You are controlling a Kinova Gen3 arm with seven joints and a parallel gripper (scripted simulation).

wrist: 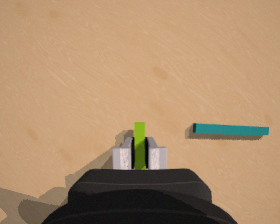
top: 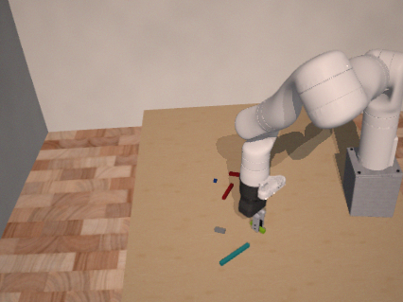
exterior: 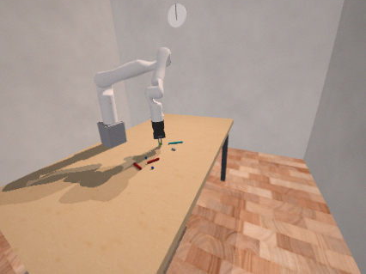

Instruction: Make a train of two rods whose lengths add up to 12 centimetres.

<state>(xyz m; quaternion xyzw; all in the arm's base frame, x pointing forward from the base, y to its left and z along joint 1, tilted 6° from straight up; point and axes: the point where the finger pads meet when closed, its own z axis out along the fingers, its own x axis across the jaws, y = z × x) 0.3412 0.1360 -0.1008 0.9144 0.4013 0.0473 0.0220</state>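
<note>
Gripper (wrist: 140, 155) clamps lime rod (wrist: 139, 136); top view hides grip.

Rod count, top view: two red rods (top: 228, 191) (top: 234, 173), the second partly hidden by the arm. One turquoise rod (top: 234, 254) at 6 o'clock. One grey rod (top: 219, 230). One lime rod (top: 260, 229). Blue rods (top: 215, 180): one here, possibly two in the exterior view.

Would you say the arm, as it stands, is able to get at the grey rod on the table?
Probably not yet: the hand is shut on the lime rod. The grey rod lies near and uncovered, though.
</note>
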